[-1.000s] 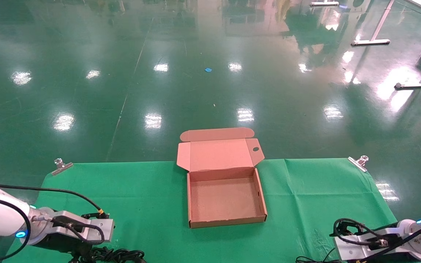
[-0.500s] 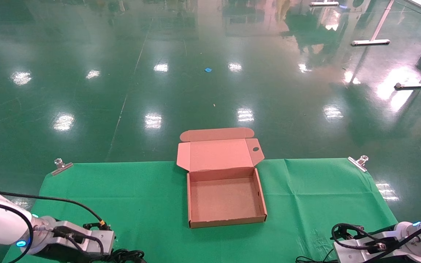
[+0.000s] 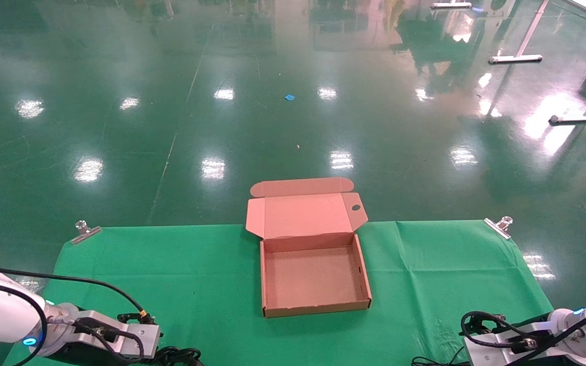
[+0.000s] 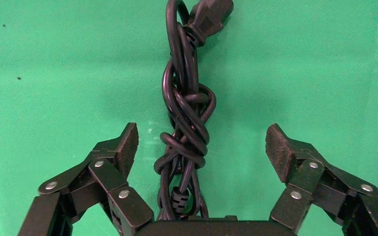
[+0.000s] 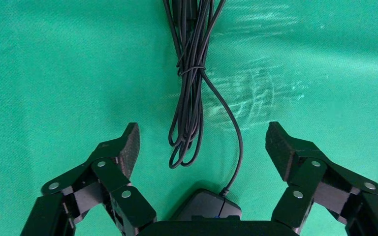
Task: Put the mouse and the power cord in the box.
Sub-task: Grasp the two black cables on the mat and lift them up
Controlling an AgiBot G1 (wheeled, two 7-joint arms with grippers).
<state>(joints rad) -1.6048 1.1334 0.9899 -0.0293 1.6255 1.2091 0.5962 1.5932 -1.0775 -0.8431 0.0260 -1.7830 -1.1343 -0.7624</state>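
The brown cardboard box (image 3: 316, 308) lies open and empty in the middle of the green cloth, its lid folded back. The power cord (image 4: 187, 118), a knotted black bundle, lies on the cloth between the wide-apart fingers of my left gripper (image 4: 203, 140); the pads do not touch it. In the head view the cord (image 3: 178, 355) shows at the near left edge. The black mouse (image 5: 204, 204) sits under my right gripper (image 5: 204, 137), which is open around it. The mouse's thin cable (image 5: 187, 98) lies bunched beyond the mouse.
The green cloth (image 3: 171, 264) covers the table, held by metal clips (image 3: 85, 231) at its far corners (image 3: 499, 225). Beyond the table's far edge is glossy green floor. White table legs (image 3: 519, 56) stand far back on the right.
Both wrists have sunk a little lower toward the cloth at the near edge. The box has not moved.
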